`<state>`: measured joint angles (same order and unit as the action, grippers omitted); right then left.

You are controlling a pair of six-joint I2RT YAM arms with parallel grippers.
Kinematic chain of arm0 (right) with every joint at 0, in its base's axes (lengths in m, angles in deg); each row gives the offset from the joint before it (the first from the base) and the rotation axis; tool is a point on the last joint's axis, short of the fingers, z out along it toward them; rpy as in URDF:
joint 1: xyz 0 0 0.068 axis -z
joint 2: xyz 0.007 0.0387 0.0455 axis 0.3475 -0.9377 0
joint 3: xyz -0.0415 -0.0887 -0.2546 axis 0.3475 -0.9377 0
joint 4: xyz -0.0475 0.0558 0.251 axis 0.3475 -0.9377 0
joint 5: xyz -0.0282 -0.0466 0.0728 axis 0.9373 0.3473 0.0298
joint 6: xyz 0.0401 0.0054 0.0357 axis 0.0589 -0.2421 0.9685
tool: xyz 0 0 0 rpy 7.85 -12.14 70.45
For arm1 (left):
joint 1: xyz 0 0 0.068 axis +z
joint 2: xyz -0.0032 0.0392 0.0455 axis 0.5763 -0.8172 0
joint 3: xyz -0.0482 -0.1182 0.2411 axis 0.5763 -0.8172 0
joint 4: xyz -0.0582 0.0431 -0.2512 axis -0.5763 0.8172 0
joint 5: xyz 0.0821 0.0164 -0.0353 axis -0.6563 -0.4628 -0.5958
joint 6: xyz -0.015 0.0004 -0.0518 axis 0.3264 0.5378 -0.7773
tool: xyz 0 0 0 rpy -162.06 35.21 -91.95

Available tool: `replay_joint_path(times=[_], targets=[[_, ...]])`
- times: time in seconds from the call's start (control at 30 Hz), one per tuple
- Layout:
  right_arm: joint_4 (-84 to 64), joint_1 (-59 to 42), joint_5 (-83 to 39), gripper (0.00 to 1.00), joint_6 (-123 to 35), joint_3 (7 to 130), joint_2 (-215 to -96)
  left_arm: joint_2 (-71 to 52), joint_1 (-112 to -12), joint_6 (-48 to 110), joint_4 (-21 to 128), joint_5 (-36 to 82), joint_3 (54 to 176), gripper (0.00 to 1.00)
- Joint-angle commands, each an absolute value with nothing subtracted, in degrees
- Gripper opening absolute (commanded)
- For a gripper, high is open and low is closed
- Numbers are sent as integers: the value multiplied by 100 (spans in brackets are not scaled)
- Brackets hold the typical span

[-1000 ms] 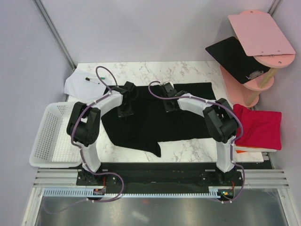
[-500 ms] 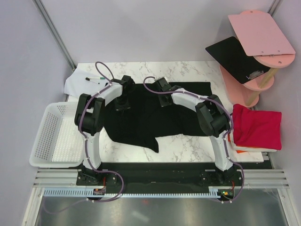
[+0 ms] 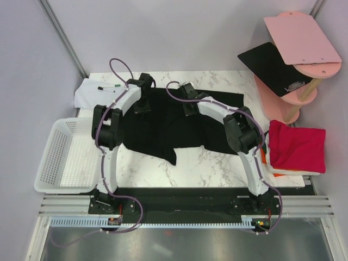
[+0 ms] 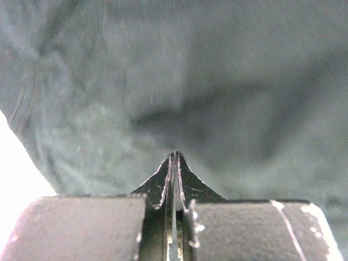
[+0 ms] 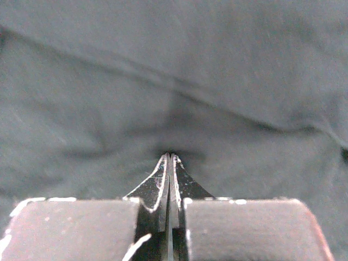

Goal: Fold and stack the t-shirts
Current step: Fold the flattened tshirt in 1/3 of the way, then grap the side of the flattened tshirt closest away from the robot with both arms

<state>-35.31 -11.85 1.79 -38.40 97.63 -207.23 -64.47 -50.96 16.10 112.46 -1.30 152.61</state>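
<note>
Marble tabletop (image 3: 217, 163), lilac walls around. Across middle: black shirt (image 3: 168, 130) spread flat, far edge near back of tabletop, one sleeve pointing toward arm bases. At shirt's far left part: left tool (image 3: 142, 107), fingertips together, resting on cloth. At far middle: right tool (image 3: 188, 109), likewise shut, resting on cloth. At right edge: red shirt (image 3: 298, 145), folded, atop orange shirt (image 3: 263, 155). Left of tabletop: basket (image 3: 54, 163). Far left corner: paper (image 3: 87, 98) with marker (image 3: 110, 87) on it.
</note>
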Motion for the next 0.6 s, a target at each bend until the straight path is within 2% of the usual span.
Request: replay_joint_path(times=[0.0,0.07,0.1,0.2,0.23,0.3,0.5,0.57], targets=[[-3419,-1139,-16,3,-3949,9267,-19863,-4867,-5294,1909,10744,137,14609,12],[-3393,-1174,-166,6,-3923,8925,-19256,-4041,-5365,1909,10586,400,14265,23],[-3392,-1209,-289,7,-3888,8793,-19080,-3803,-5382,1848,10568,471,13958,42],[-3357,-1385,-553,12,-3730,8248,-18377,-2881,-5417,1708,10524,717,13280,69],[-3348,-1516,-745,13,-3677,8003,-18106,-2513,-5452,1655,10524,839,13096,73],[-3339,-1701,-983,14,-3580,7799,-17911,-2124,-5488,1480,10524,937,12499,77],[-3384,-2764,-1248,16,-3334,7289,-17708,-349,-5593,742,9946,1595,10258,77],[-3313,-3212,-1195,29,-3281,7166,-17743,12,-5593,644,9830,1632,9652,77]])
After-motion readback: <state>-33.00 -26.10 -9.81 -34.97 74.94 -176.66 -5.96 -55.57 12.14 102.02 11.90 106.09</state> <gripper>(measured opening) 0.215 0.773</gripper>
